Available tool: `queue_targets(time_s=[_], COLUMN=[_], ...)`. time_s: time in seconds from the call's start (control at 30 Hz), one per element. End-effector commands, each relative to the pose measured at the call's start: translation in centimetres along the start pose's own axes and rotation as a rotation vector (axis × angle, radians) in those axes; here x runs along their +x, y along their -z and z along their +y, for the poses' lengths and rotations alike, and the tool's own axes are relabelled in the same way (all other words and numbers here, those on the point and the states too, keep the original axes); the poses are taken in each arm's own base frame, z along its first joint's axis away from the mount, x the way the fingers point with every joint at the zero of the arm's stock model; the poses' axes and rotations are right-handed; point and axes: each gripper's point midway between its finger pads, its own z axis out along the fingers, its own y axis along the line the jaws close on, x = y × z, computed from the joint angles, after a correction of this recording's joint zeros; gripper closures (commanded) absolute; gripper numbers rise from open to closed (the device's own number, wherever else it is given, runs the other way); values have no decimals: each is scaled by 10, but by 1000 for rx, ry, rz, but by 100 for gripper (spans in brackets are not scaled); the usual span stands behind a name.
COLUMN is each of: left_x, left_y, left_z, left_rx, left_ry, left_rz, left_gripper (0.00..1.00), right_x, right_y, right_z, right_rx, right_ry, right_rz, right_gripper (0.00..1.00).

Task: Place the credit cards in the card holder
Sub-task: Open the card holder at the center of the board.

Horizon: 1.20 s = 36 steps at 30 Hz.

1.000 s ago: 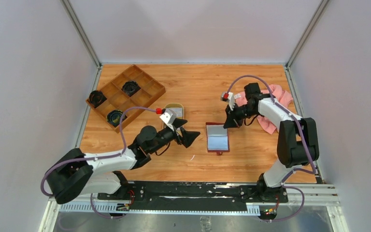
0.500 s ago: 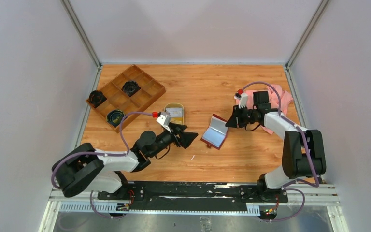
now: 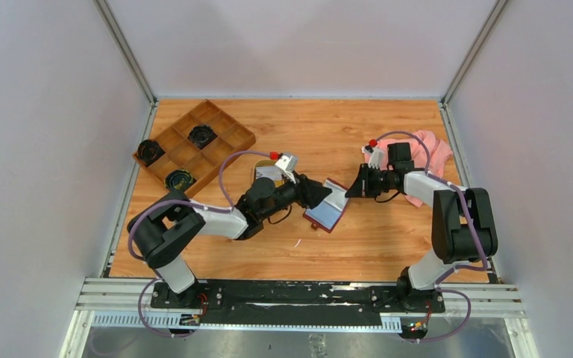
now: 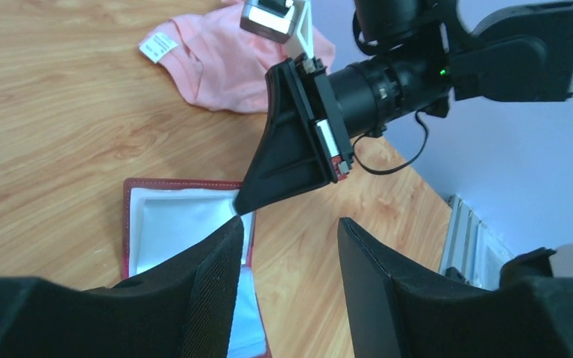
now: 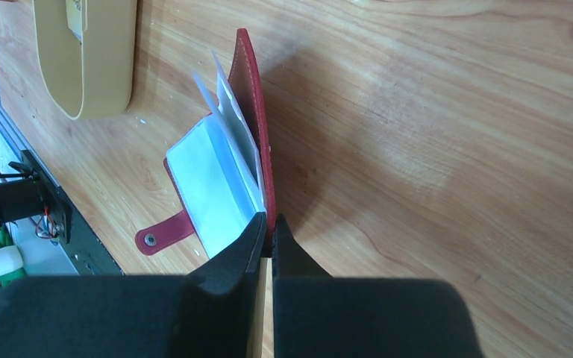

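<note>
Card holder [image 3: 327,212] is lying open just right of table centre, twisted so its long side is pointing toward 1 o'clock. Right gripper [image 3: 354,192] is pinching the red cover's edge on the holder's 2 o'clock side, fingers pressed together on the leather. Right wrist view is showing that cover tipped up off the wood, clear inner sleeves fanning out, snap tab [image 5: 160,236] sticking out from the other cover. Left gripper [image 3: 315,195] is hovering at the holder's 10 o'clock corner, fingers [image 4: 207,298] spread, nothing between them. They're not touching the holder. Credit cards [image 5: 79,15] are sitting in the oval tray [image 5: 108,67] at 10 o'clock of the holder, partly hidden under the left arm in the top view. Compartmented wooden box [image 3: 194,143] is sitting at the table's 10 o'clock corner, pink cloth [image 3: 431,149] at 2 o'clock beside the right arm.
</note>
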Motion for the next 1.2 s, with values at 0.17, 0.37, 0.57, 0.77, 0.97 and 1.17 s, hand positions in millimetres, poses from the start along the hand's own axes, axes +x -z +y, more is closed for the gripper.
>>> queue_targets(time_s=[0.17,0.37,0.57,0.77,0.97,1.17], left_x=[64,79,107,129,130,106], left_y=[-34,-52,-64,-66,-71,-73], left_z=[38,61,77,85,80,66], left_rx=[-140,-228,-255,-255,-228,-206], left_ry=[-8,-67,-100,-103,-97,-111], left_rz=[210,276,389,467,476,429], left_gripper=[52,55,60,61,62,60], right_x=[7,1,-6,-35,-32,-17], right_y=[-1,4,13,44,68,59], right_z=[0,-3,-9,-15,47,59], right_rx=[-34,-33,-17,46,-236,-358], right_ry=[-48,-48,-26,90,425,427], right_rz=[37,27,10,-93,-94,-11], right_gripper=[92,85,73,69,74,79])
